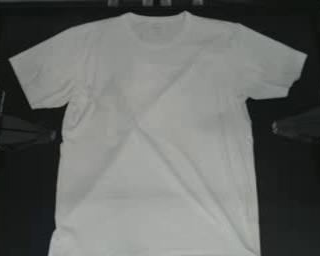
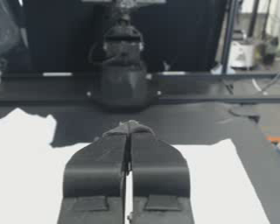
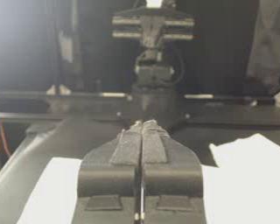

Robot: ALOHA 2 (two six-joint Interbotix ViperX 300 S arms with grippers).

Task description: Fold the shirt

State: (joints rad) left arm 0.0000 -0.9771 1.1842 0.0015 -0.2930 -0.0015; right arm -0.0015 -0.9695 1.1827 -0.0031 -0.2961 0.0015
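The white shirt (image 1: 156,135) lies flat and spread out on the dark table, collar at the far edge, both sleeves out to the sides, hem at the near edge. Faint diagonal creases cross its body. My left gripper (image 1: 56,135) sits at the left, its tip just beside the shirt's left side below the sleeve, jaws shut on nothing. My right gripper (image 1: 275,127) rests at the right, a short gap from the shirt's right side, also shut and empty. In the left wrist view the shirt (image 2: 25,175) spreads beyond the shut gripper (image 2: 129,127); the right wrist view shows the shirt (image 3: 247,175) past the shut gripper (image 3: 142,124).
Bare dark table (image 1: 289,200) shows on both sides of the shirt. Each wrist view shows the opposite arm's base (image 2: 124,74) (image 3: 153,87) across the table, with rails behind.
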